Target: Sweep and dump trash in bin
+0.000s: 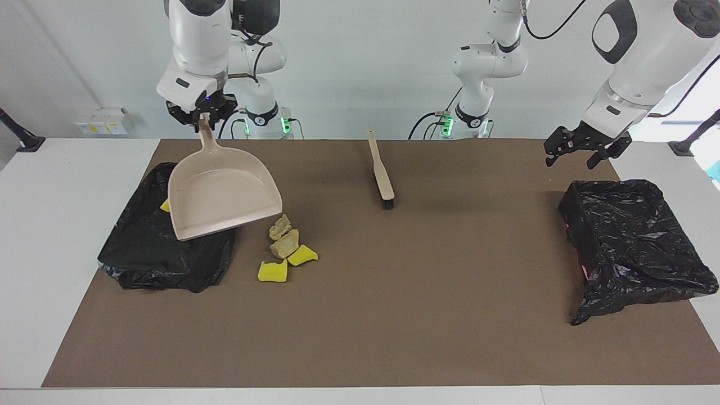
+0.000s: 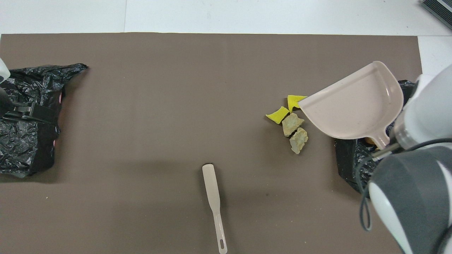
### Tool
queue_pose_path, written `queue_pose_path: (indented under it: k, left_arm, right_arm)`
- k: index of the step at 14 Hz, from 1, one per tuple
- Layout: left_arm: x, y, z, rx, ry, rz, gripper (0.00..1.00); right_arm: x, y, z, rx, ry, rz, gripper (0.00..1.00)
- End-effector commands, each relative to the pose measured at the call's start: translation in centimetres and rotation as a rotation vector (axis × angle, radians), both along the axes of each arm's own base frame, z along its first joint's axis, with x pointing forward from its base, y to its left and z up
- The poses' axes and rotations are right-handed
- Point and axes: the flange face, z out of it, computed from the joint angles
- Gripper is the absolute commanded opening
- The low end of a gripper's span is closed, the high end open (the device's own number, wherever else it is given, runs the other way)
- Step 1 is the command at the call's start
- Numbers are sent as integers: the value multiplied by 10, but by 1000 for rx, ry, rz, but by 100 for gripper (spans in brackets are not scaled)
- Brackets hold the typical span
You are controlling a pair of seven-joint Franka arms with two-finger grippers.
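Brown-matted counter (image 1: 360, 337). Right gripper (image 1: 203, 117) clamped on dustpan (image 1: 222, 197) handle, pan tilted over bin (image 1: 163, 253) to dump. Trash (image 1: 287, 250) at the pan's 4 o'clock, unswept. Brush (image 1: 381, 171) at mat's 12 o'clock. Left gripper (image 1: 585, 147) spread, waiting.

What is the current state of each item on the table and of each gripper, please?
Dustpan: lifted, tilted over the bin bag, held by its handle.
Right gripper: shut on the dustpan's handle.
Left gripper: open, over the second bin bag, holding nothing.
Brush: lying flat, unheld.
Bin bag: at the right arm's end; a yellow piece shows in it.
Trash: four pieces on the mat beside that bag.
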Motion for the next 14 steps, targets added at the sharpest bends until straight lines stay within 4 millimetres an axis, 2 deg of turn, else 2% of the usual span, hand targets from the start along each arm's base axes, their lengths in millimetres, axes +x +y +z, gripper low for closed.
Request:
queue_pose_path:
  k: [1,2,3,5,6,8,9,11,12,14]
  left_arm:
    - [-4,4,5,18,9,-7,100]
    - [-3,5,5,18,8,-4,100]
    - [-3,5,5,18,8,-3,100]
    - [-4,5,6,18,6,-3,100]
    - [-4,4,6,18,6,-5,100]
    - [-4,4,6,18,6,-5,100]
    - [-4,4,6,18,6,-5,100]
    - [-4,4,6,18,3,-5,100]
    - [-4,4,5,18,8,-5,100]
    - [-4,4,6,18,5,-2,100]
  right_arm:
    - [22,69,-34,74,-88,-100,0]
    - [28,91,-45,100,-117,-137,0]
    - [41,114,-74,123,-117,-201,0]
    - [67,175,-114,174,-152,-296,0]
    - [77,203,-128,177,-159,-322,0]
    - [82,248,-139,187,-191,-359,0]
    - [85,260,-151,186,-192,-379,0]
    - [79,305,-188,229,-219,-395,0]
    - [81,313,-205,243,-221,-398,0]
    - [83,317,-210,272,-219,-384,0]
